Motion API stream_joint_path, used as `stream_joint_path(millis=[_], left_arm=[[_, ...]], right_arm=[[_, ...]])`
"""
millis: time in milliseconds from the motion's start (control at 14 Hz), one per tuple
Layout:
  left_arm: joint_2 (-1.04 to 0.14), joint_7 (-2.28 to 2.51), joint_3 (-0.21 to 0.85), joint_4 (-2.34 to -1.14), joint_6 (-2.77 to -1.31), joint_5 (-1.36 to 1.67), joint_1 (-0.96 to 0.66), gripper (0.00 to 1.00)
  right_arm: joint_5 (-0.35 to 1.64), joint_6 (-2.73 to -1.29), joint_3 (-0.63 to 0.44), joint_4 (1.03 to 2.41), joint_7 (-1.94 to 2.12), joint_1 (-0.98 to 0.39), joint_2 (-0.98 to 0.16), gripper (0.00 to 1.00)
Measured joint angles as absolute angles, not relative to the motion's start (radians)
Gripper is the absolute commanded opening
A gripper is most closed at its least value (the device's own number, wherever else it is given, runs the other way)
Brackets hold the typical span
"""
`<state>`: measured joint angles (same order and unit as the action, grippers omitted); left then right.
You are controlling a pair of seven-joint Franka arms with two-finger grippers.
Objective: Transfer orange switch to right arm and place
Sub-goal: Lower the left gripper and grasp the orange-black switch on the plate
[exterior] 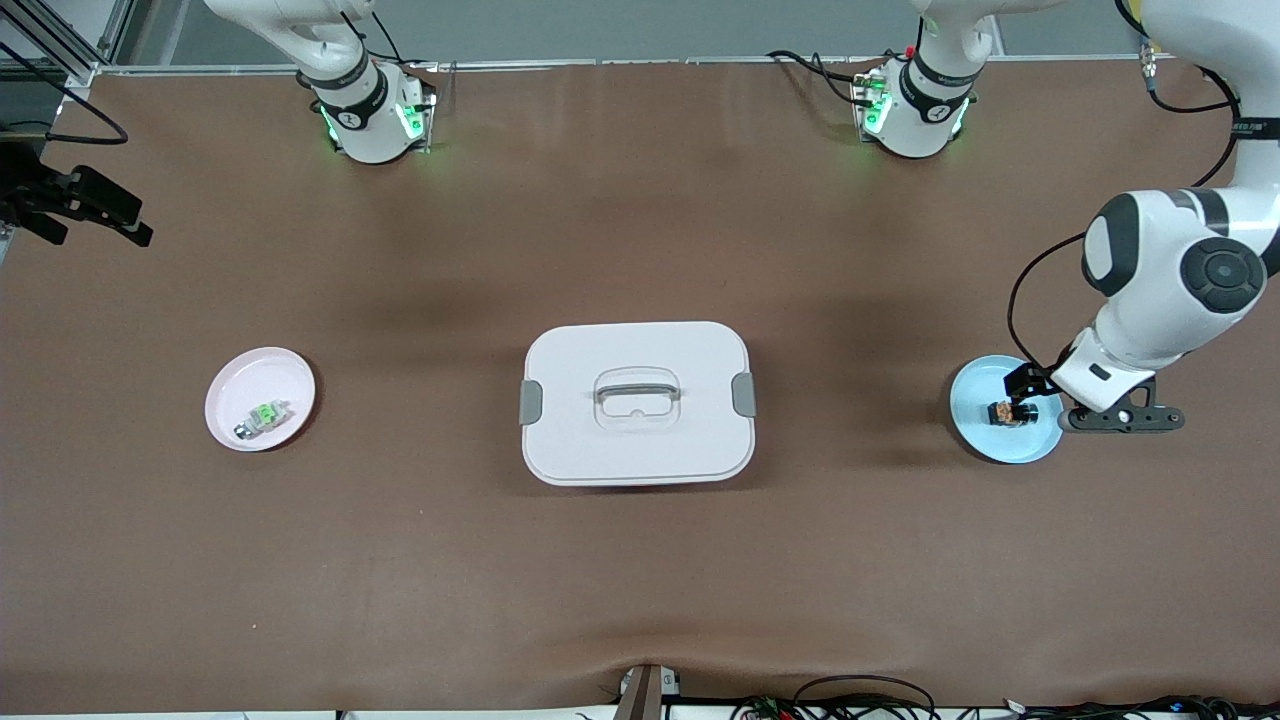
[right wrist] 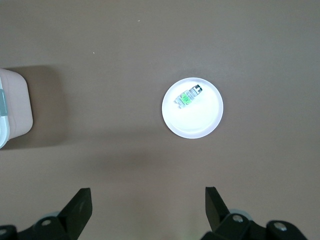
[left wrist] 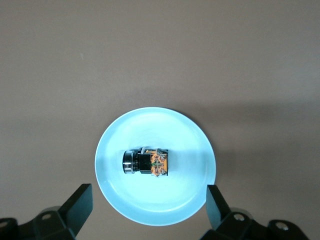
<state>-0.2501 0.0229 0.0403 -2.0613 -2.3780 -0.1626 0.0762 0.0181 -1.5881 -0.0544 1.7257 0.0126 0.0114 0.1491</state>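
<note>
The left claw [left wrist: 147,210] hangs low over the blue plate [left wrist: 200,150] with its fingers spread wide, lined up to straddle the orange switch [left wrist: 150,163], which lies on its side in the plate, untouched, at the left arm's end of the worktop [exterior: 640,560]. The right claw [right wrist: 147,210], also spread and empty, waits high over bare worktop near the pink plate [right wrist: 200,125] holding a green-topped piece [right wrist: 187,96]. A lidded white box [exterior: 637,402] sits between the plates. The right arm, not its claw, is cut off in the front view.

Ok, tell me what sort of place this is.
Most likely a robotics lab test bench: two white arms bolted along a brown mat-covered table, loose cables at its edges, and small parts staged on plates, such as the orange switch on the blue plate.
</note>
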Motion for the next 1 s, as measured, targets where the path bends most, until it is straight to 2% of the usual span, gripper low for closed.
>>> stream_joint_path(millis=[645,1003], left_arm=[[-0.364,-0.046,0.040,-2.084,-2.509,-0.174,0.117,1.00],[-0.422,-0.075,0.041,-2.086,-2.563,-0.174,0.141,1.00]], right_arm=[[0.017,-1.566,-0.056,1.710,0.012,0.011,0.149,1.00],[0.017,-1.470,-0.022,1.665,-0.018,0.005,0.149,1.00]])
